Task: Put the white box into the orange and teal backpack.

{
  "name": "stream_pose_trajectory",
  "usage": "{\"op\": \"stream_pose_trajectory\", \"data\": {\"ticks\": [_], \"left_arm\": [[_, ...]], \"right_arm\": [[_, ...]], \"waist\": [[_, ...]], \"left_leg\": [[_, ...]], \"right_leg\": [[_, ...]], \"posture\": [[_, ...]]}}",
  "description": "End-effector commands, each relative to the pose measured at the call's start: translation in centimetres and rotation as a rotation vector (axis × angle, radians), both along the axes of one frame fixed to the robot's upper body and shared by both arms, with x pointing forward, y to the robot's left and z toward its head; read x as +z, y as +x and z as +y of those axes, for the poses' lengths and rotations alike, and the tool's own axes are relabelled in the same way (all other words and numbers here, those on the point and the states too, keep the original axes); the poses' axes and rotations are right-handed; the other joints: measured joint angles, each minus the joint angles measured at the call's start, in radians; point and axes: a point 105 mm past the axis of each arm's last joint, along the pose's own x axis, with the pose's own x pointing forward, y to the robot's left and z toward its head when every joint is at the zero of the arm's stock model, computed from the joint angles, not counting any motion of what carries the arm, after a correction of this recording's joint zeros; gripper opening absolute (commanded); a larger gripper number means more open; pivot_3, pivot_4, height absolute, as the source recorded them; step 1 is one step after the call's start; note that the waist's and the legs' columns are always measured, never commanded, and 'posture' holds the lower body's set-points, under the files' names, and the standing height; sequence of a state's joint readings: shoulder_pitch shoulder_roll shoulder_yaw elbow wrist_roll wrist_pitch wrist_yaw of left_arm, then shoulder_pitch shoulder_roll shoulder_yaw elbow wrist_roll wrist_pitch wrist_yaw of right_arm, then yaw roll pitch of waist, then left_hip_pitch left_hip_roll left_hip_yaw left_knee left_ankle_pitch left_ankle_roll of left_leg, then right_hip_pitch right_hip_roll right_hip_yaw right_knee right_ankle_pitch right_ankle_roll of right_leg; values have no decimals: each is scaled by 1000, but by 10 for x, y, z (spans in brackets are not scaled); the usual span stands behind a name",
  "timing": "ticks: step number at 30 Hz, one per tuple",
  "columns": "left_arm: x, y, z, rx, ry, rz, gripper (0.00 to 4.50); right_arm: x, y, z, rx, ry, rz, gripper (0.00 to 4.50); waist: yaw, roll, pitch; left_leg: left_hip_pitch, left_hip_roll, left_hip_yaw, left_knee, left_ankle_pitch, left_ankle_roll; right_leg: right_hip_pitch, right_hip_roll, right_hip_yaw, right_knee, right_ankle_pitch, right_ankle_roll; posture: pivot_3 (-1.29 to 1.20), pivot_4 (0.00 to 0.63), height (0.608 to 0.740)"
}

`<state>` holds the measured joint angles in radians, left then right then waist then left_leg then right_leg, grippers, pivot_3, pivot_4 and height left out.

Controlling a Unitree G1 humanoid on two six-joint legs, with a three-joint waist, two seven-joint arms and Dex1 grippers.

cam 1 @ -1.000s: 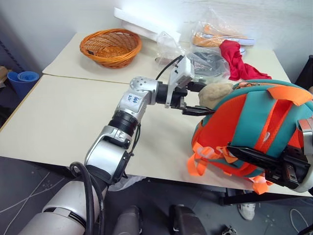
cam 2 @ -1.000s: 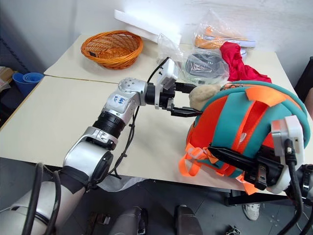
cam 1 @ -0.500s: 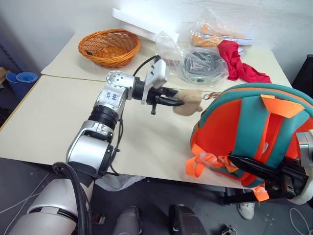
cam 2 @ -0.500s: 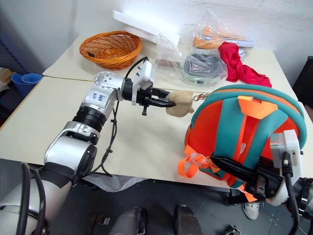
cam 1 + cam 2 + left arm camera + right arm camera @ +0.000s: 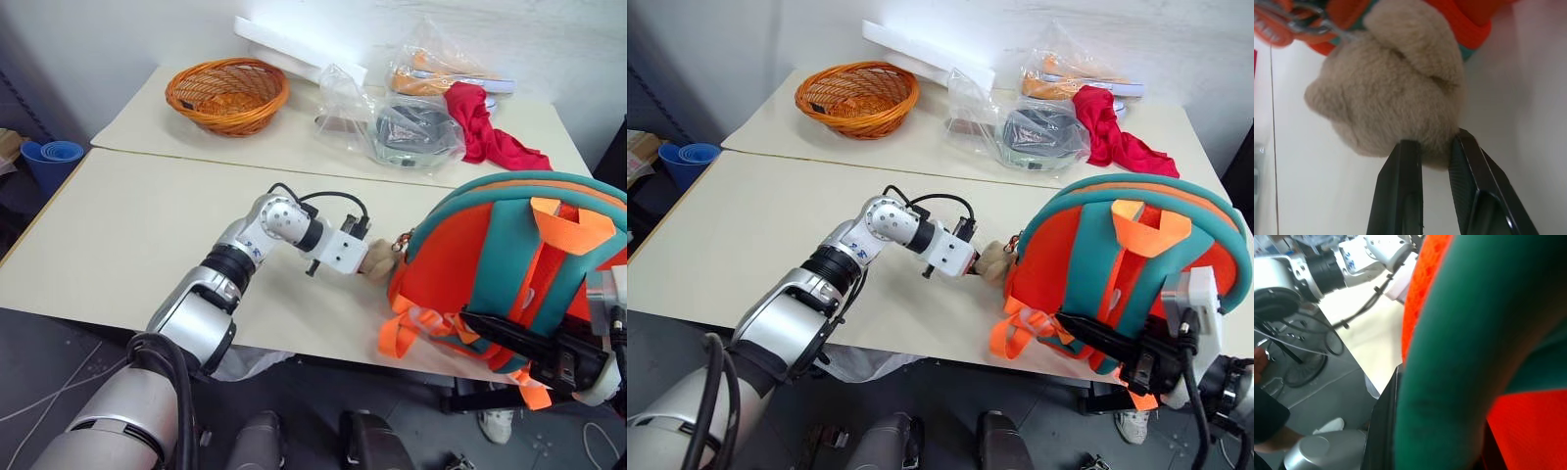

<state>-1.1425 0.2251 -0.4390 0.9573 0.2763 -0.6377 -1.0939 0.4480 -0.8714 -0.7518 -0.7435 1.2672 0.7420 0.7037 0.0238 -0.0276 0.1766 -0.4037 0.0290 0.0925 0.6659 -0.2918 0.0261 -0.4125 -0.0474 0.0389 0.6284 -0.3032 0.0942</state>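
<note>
I see two cream desks pushed together against a pale wall, brightly lit at the back, with dark grey floor below and blue tubs at the left.

Two cream tables stand pushed together, a seam running between them. Far table: orange wicker basket, long white foam slab at the back edge, clear plastic bags, red cloth. Near table: the orange and teal backpack rests at its right front edge.
</note>
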Motion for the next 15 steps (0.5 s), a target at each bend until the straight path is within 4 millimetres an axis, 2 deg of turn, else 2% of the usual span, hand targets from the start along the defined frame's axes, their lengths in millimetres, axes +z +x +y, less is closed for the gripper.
{"op": "stream_pose_trajectory", "data": {"ticks": [1, 4, 8, 10, 12, 15], "left_arm": [[-2, 1, 9, 12, 6, 3, 729], [-5, 6, 31, 66, 15, 47, 729], [2, 4, 58, 150, -61, 258, 1629], [9, 4, 76, 203, -101, 343, 2269], [20, 5, 100, 274, -159, 453, 2847], [38, 3, 125, 337, -234, 561, 3809]], "right_arm": [[2, 4, -20, -61, -46, -37, 0], [1, -1, -39, -91, -91, -20, 0], [9, -16, -65, -118, -115, 33, 1279], [19, -27, -80, -137, -136, 36, 1972], [27, -41, -105, -207, -188, 57, 2605], [36, -59, -133, -277, -223, 96, 3702]], "waist": [[-1, 0, 0], [-1, 0, 0], [-4, 1, 0], [-6, 1, 0], [-6, 1, 0], [-6, 0, -1]], "left_leg": [[0, 0, 0, 0, 0, 0], [0, 0, 0, 0, 0, 0], [1, 1, 1, 0, 0, 0], [1, 1, 0, 0, 0, 0], [1, 1, 0, 0, 0, 0], [1, 1, 0, 0, 0, -1]], "right_leg": [[0, 0, 0, 0, 0, 0], [0, 0, 0, 0, 0, 0], [0, 1, 0, 1, 0, 0], [0, 1, -1, 1, 0, 0], [0, 1, 0, 2, 0, -1], [1, 1, -2, 1, 0, -1]], "posture": [[0, 150, 740], [0, 150, 740], [0, 150, 740], [0, 150, 740], [0, 150, 740], [0, 150, 740]]}}
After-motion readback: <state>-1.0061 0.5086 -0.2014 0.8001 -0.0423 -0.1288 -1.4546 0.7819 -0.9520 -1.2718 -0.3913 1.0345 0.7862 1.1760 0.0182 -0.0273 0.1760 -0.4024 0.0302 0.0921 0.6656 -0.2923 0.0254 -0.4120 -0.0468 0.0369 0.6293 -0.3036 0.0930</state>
